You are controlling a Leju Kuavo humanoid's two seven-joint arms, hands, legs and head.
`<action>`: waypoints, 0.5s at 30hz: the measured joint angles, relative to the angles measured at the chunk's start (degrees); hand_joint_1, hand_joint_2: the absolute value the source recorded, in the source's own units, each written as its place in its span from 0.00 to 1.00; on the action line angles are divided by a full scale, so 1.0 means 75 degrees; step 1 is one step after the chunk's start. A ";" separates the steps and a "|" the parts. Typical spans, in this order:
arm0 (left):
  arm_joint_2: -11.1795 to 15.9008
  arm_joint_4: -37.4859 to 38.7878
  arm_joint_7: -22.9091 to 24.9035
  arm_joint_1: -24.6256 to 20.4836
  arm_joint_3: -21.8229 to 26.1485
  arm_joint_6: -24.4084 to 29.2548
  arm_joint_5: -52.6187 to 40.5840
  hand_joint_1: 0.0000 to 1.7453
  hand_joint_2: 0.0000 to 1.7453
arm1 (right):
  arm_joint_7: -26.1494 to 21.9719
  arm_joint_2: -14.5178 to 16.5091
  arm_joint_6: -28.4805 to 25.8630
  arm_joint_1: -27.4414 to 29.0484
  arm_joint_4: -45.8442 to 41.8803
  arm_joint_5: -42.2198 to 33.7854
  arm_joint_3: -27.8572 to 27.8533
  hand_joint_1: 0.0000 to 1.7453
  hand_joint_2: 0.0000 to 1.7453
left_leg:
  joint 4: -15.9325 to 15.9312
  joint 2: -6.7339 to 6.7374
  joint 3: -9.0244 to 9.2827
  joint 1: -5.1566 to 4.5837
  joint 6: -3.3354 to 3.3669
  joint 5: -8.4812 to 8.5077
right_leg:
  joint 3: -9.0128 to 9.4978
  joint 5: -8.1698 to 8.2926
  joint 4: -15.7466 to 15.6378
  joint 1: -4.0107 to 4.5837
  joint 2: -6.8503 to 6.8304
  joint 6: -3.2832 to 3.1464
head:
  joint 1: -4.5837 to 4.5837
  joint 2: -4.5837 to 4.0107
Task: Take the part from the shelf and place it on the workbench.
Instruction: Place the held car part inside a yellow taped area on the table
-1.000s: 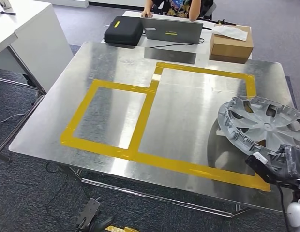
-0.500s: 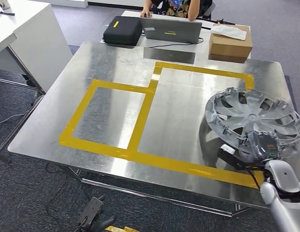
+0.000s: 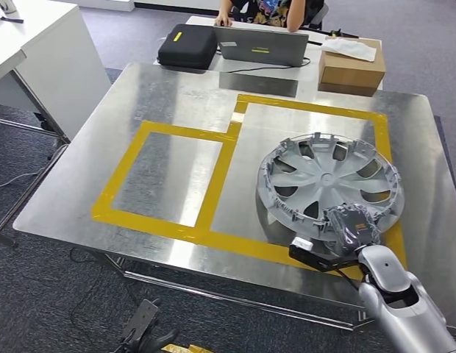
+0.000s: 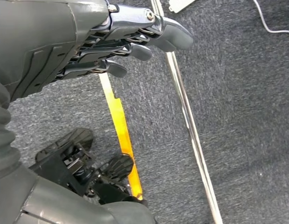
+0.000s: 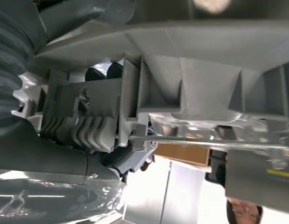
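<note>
While the round grey plastic wheel cover [image 3: 330, 184] is sitting over the large yellow-taped rectangle [image 3: 312, 108] on the shiny metal workbench [image 3: 159, 95], its spoked face is turning upward and its near rim, at about five o'clock, is being gripped by the robot's right hand [image 3: 352, 225]; whether the cover is resting flat on the metal or hovering just above it cannot be told. Seen from the right wrist, the dark fingers [image 5: 107, 72] are curling around the cover's ribbed inner rim. Hanging low over grey carpet [image 4: 241, 116], the left hand [image 4: 100, 42] is holding nothing, its fingers lying straight and slightly apart. Beyond the workbench, at twelve o'clock, a brown cardboard box [image 3: 351, 68], a grey laptop [image 3: 262, 45] and a black zipped case [image 3: 187, 45] are sitting, with a person [image 3: 270, 11] seated behind them.
</note>
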 joint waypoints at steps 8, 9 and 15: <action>0.0049 0.0000 0.0068 0.0006 -0.0067 0.0076 0.0005 0.00 1.00 | 0.0485 -0.0232 -0.0120 0.0228 0.0052 0.0012 -0.0163 1.00 1.00 | 0.0001 -0.0001 -0.0002 -0.0007 0.0004 -0.0003 | -0.0001 0.0000 -0.0004 -0.0005 -0.0001 0.0001 | -0.0001 0.0000; 0.0053 0.0000 0.0066 0.0007 -0.0083 0.0085 -0.0004 0.00 1.00 | 0.0490 -0.0237 -0.0133 0.0256 0.0052 0.0014 -0.0220 1.00 1.00 | 0.0001 -0.0001 -0.0002 -0.0008 0.0005 -0.0004 | -0.0001 -0.0001 -0.0005 -0.0005 -0.0002 0.0001 | -0.0001 0.0000; 0.0060 0.0000 -0.0044 0.0017 -0.0114 0.0055 0.0116 0.00 0.00 | 0.0594 -0.0254 -0.0211 0.0494 0.0052 0.0061 -0.0763 0.00 1.00 | 0.0002 -0.0003 -0.0004 -0.0009 0.0008 -0.0006 | 0.0001 -0.0001 -0.0006 -0.0006 -0.0007 0.0002 | -0.0002 0.0000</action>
